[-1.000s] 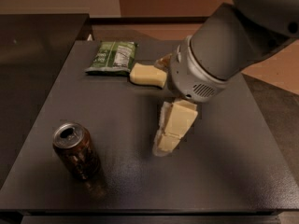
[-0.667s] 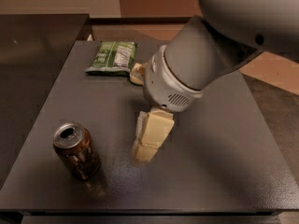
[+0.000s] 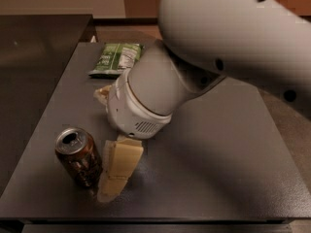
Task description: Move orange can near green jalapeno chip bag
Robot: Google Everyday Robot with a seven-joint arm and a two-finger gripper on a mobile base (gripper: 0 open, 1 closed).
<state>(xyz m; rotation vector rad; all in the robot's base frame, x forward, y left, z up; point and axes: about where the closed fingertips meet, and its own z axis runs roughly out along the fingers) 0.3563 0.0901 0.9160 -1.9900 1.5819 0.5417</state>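
Dark tabletop [image 3: 218,169]: tool [image 3: 112,184] beside orange can [image 3: 77,157]; green jalapeno chip bag [image 3: 116,59] apart.

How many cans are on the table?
1. The can stands front left, upright, just left of the gripper. The arm may hide others behind it.

Wide free room over the right half of the tabletop [image 3: 223,169]. Straight path from orange can [image 3: 77,157] to green jalapeno chip bag [image 3: 116,59] partly barred by the bulky wrist [image 3: 141,106] and the gripper's other finger. Open along the left strip. Crowded on the can's right by the gripper [image 3: 119,171], low and just beside it.
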